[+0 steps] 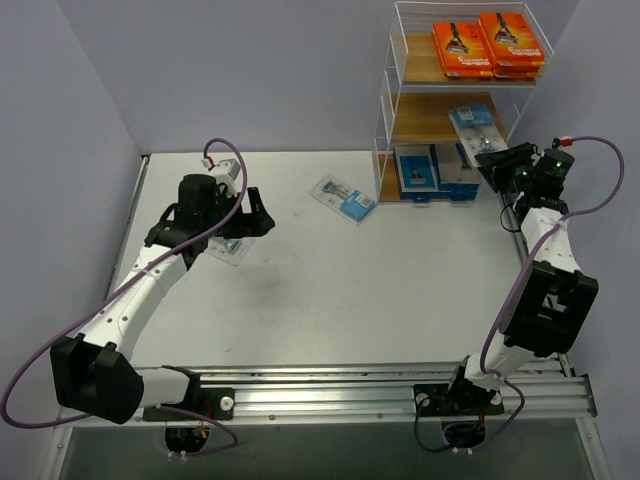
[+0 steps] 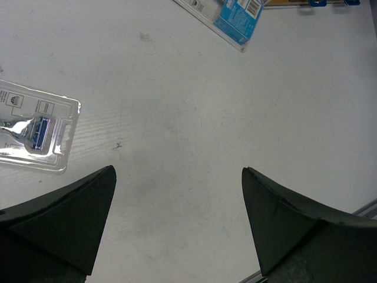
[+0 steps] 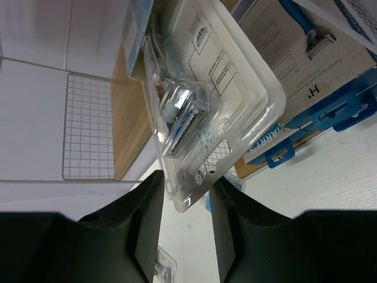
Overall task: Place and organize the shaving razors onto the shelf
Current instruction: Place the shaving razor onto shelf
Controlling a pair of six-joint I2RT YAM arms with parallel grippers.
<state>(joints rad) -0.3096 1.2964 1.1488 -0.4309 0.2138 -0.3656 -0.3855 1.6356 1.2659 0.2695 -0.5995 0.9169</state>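
White surface point(image 1: 330, 290) up front: left hand point(image 2: 178, 171) hangs spread wide just by a clear pack point(image 2: 35, 132) lying flat, prob. lining up to grab it. Farther back, right hand point(image 3: 185, 180) pinches a blister pack point(image 3: 200, 100) by its edge, tilted up at shelf point(image 1: 425, 118) mid tier, likely to slide it in.

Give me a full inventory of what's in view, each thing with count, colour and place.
orange razor boxes: two showing, orange, top tier of the shelf.
blue-and-grey razor boxes: at least two, bottom tier.
clear blister packs: three, clear with blue card; one mid-table, one near the left tool, one at the middle tier in the right tool.
shelf: one, white wire, wooden tiers, far right corner.
table: one, pale grey.
left tool: one, black, open above the table.
right tool: one, black, shut on a clear blister pack.
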